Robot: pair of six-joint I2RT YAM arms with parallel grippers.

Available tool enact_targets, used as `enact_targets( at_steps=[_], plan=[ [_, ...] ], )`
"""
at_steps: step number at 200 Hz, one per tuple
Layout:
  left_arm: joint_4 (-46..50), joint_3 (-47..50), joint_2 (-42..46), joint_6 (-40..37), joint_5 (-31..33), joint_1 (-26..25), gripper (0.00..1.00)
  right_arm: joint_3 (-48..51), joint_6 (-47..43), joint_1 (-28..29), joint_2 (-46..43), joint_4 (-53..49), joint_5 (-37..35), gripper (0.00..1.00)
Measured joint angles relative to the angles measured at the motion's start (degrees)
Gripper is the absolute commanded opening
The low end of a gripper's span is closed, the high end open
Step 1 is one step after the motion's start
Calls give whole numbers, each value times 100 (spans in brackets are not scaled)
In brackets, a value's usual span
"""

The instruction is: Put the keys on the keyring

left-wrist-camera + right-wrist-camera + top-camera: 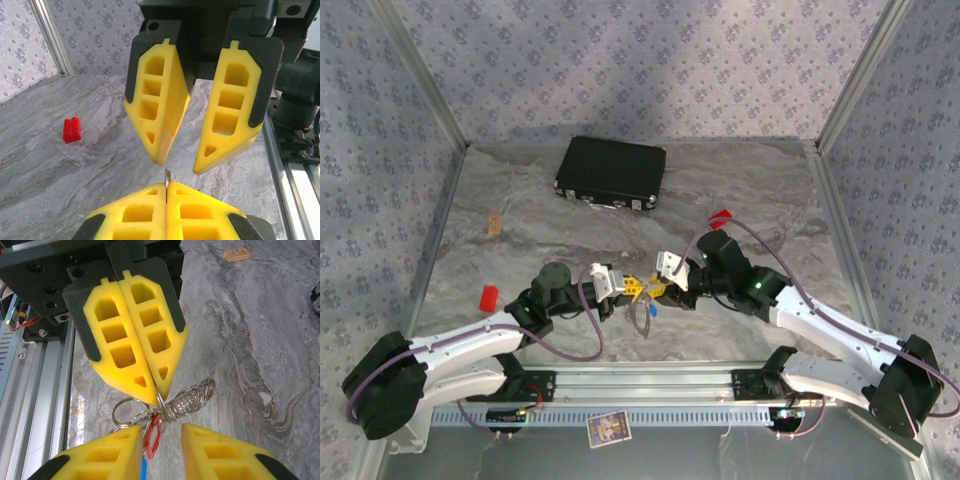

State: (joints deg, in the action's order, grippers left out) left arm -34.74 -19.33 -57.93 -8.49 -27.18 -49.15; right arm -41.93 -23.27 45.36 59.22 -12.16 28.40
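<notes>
On the table [770, 200] the case [611, 172] lies far, at the middle. Nearer, the left gripper [625, 287] and right gripper [660, 291] meet tip to tip, the keyring [186, 401] and keys [151, 437] between them. The left block [489, 296] lies near left, the right block [720, 218] right of centre, the card [608, 428] at the near edge

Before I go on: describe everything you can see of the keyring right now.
The keyring is a bunch of thin, shiny silver wire loops, overlapping and fanned out to both sides. The left tool is shut on it, pinching it at the fingertips, so it hangs over the marbled table. A red key head sits among the lower loops. The right tool stands open just beneath; whether it touches the loops is unclear.
</notes>
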Motion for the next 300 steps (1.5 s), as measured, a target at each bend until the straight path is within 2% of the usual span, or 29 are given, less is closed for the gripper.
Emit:
enact_targets(
  at_steps=[39,82,103,120,143,162,201,219,300],
  plan=[
    [-15,0,0,0,-114,0,0,2,35,4,138,175,-4,23],
    [-129,0,0,2,-133,2,0,13,111,15,208,328,166,13],
    [-155,2,-11,4,-129,9,0,22,153,11,223,348,260,0],
    [-157,2,-37,4,-127,17,0,33,125,-13,240,343,299,0],
    [-140,2,-35,-11,-20,13,27,31,63,-13,245,313,299,0],
    [114,-52,20,-122,63,4,31,-55,-111,-11,269,-17,275,0],
    [1113,-435,229,-487,107,0,29,-778,-592,37,551,-933,72,0],
    [1416,-531,289,-621,107,0,24,-1005,-778,120,634,-1261,-59,0],
    [1875,-584,284,-859,103,0,14,-1755,-1335,455,1095,-2186,-487,0]
  ],
)
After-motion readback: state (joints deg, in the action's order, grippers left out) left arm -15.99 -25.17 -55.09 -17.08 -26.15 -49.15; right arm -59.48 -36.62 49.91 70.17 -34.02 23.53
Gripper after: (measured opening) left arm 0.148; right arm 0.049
